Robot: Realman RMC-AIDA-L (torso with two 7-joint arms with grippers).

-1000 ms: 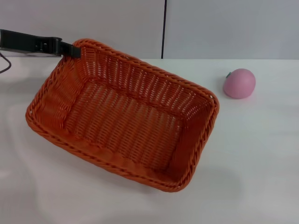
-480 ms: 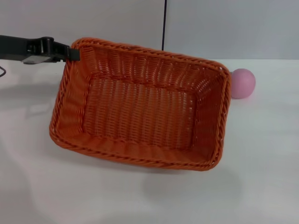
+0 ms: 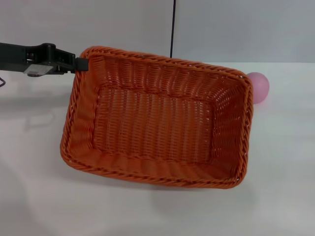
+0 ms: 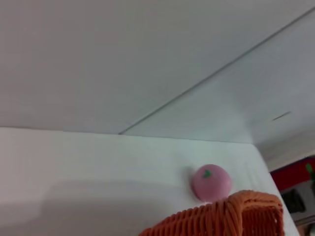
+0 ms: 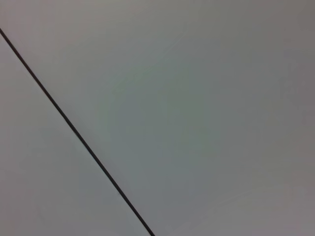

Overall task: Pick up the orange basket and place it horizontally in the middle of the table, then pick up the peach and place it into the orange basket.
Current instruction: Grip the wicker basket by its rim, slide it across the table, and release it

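left gripper (image 3: pixel 81 64) clamped on far-left corner rim of orange basket (image 3: pixel 157 123), carrying it tilted above table (image 3: pixel 275 187) to lay horizontal mid-table. peach (image 3: pixel 260 87) sits behind right end, waiting. right arm nowhere visible.

We see a big orange basket (image 3: pixel 157 123) with a woven rim, open side up, tipped a bit over the white counter (image 3: pixel 275 187). A small pink peach (image 3: pixel 260 87) sits on the counter just behind its far right corner.
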